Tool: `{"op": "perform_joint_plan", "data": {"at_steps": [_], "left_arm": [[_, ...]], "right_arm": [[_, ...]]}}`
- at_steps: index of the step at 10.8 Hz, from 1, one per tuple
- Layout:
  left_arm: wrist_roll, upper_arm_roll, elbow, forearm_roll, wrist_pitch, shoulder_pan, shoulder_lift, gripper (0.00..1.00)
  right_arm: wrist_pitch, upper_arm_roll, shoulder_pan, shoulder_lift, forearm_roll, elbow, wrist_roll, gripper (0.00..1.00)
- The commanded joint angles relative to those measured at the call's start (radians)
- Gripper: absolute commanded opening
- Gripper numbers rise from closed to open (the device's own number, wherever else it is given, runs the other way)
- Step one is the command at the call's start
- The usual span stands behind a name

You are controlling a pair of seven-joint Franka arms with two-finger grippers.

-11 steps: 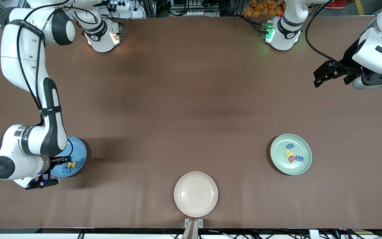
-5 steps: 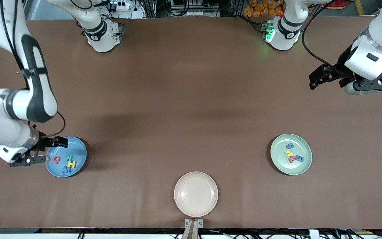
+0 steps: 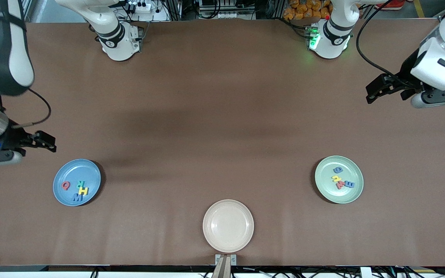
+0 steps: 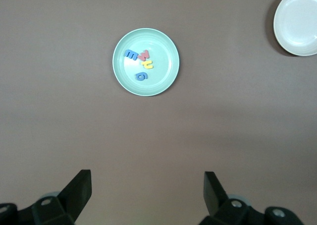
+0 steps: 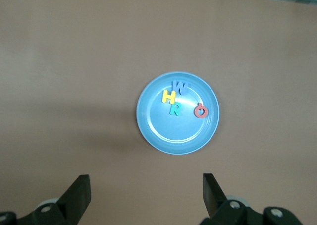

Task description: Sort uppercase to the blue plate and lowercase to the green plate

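The blue plate (image 3: 72, 170) holds the uppercase letters: red Q (image 3: 65, 185), teal R (image 3: 80, 183), yellow H (image 3: 84, 191) and blue W (image 3: 77, 198). They also show in the right wrist view on the plate (image 5: 168, 133). The green plate (image 3: 346, 195) holds the lowercase letters: blue g (image 3: 337, 170), yellow h (image 3: 336, 178), red w (image 3: 340, 185) and blue m (image 3: 349, 184). The left wrist view shows this plate (image 4: 163, 71) too. My right gripper (image 3: 46, 142) (image 5: 143, 195) is open and empty over bare table beside the blue plate. My left gripper (image 3: 377, 90) (image 4: 147, 195) is open and empty, high over bare table at its own end.
An empty beige plate (image 3: 228, 226) sits near the table's front edge, midway between the two coloured plates; it also shows in the left wrist view (image 4: 297, 21). A brown cloth (image 3: 222, 116) covers the table.
My right gripper has risen off the blue plate and swung away toward its end of the table, uncovering all the letters there. The left arm has only shifted slightly.
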Motion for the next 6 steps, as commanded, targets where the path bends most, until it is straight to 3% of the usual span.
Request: {"op": "perform_joint_plan", "data": {"at_steps": [1,3,6], "left_arm": [[0.046,0.014,0.005,0.021,-0.032,0.004,-0.024,1.0],[0.07,0.036,0.007,0.021,-0.054,0.003,-0.025,1.0],[0.073,0.034,0.022,0.019,-0.079,0.004,-0.025,1.0]], "right_arm": [[-0.124,0.037,-0.044,-0.039,-0.017,0.088,0.032,1.0],[-0.207,0.092,-0.101,-0.092,-0.019,0.124,0.049,1.0],[-0.439,0.121,-0.107,-0.1,-0.028,0.271,0.143,1.0]]}}
